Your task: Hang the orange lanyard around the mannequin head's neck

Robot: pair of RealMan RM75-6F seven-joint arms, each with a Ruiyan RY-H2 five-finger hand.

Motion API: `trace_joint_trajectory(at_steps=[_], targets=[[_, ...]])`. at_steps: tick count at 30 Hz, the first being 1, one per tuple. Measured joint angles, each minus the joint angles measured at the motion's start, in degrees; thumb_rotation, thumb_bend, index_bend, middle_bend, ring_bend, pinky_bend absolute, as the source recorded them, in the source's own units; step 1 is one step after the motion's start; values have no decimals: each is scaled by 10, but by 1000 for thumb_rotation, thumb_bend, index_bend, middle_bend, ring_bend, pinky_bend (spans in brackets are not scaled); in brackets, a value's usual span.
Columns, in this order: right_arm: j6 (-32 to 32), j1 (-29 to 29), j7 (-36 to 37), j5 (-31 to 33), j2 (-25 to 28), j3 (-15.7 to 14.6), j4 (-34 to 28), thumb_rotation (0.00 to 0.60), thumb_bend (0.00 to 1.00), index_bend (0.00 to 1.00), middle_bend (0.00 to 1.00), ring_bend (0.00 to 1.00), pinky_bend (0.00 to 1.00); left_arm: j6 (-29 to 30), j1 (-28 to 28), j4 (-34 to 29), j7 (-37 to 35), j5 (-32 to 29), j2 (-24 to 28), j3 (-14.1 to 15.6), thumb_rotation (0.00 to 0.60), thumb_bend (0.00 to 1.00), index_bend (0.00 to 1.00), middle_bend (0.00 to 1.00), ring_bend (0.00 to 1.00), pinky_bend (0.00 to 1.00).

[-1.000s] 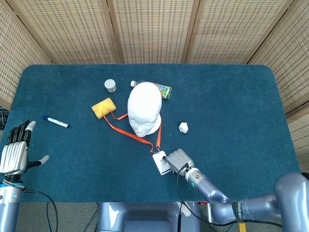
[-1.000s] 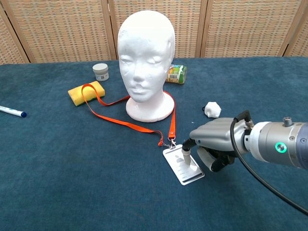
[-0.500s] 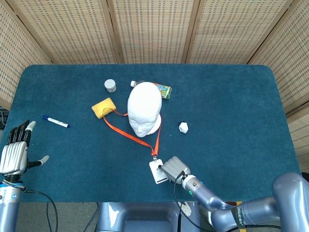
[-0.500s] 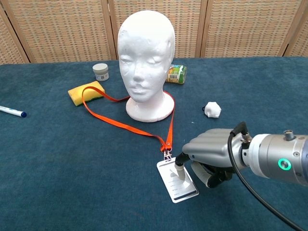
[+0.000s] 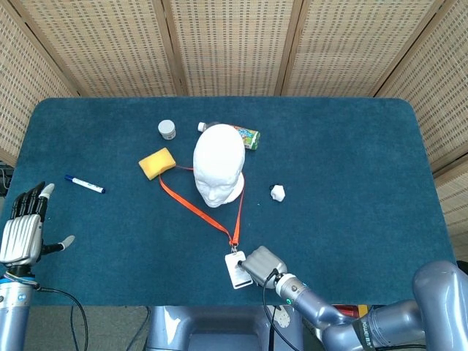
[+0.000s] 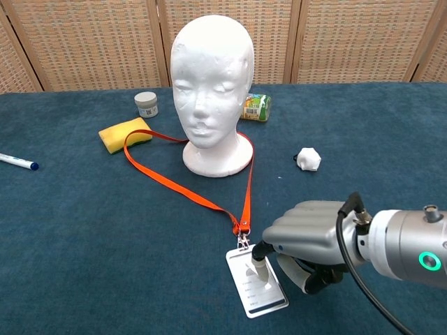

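Head: the white mannequin head (image 6: pixel 211 84) stands upright on the blue table (image 5: pixel 351 161), facing the robot.
Lanyard: the orange lanyard (image 6: pixel 188 193) loops round the base of the head, behind it, and runs forward in two straps that meet at a metal clip in front of the head. One strap swings out past the yellow sponge (image 6: pixel 124 134) to the left of the head.
Badge: the white card (image 6: pixel 256 281) on the clip lies flat on the table, well in front of the head.
Right hand: the right hand (image 6: pixel 307 236) is in front of the head, fingers curled down, one fingertip pressing on the card.
Left hand: the left hand (image 5: pixel 23 227) is far to the left of the head at the table's edge, fingers straight and apart, holding nothing.
Others: small jar (image 6: pixel 146 104), printed bottle (image 6: pixel 256 107), white lump (image 6: pixel 307 159), pen (image 6: pixel 17 162), all around the head.
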Motion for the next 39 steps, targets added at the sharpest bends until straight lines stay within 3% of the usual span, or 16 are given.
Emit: trace_joint_trajectory(at_steps=[10,22,24,26,27,28,29,32,35,39], targets=[[15,0,-11,-12,-1,-4,-24,600,1000,345,770,665,864,-1,0,-1,2,-1,0,-1,600,14,0,0,0,0],[45,-15,17,-61,15,17,-23,600,999,345,770,665,864,-2,0,-1,1,-1,0,-1,600,13,0,0,0,0],[56,-22,24,-79,23,19,-21,600,869,345,770,665,847,-2,0,-1,0,-1,0,0,600,13,0,0,0,0],[66,-29,33,-99,31,18,-19,600,436,344,727,629,751,-2,0,-1,-1,0,1,0,600,13,0,0,0,0],[73,-35,41,-116,39,17,-18,600,286,339,688,584,700,-2,0,-1,-1,1,1,1,600,14,0,0,0,0],[80,-40,49,-131,45,15,-17,600,127,318,600,479,610,-2,1,-1,-2,3,2,1,600,14,0,0,0,0],[88,-47,60,-148,52,13,-15,600,38,284,495,341,507,-1,1,-1,-3,4,2,2,600,14,0,0,0,0],[117,-75,111,-213,80,4,-4,600,0,197,247,54,214,0,2,-1,-4,9,2,4,600,15,0,0,0,0],[152,-107,175,-267,109,-5,15,600,0,130,85,0,34,3,4,2,-5,18,1,8,600,16,0,0,0,0],[210,-157,266,-318,141,-16,70,600,0,62,1,0,0,13,10,8,-10,38,-2,17,600,16,0,0,0,0]])
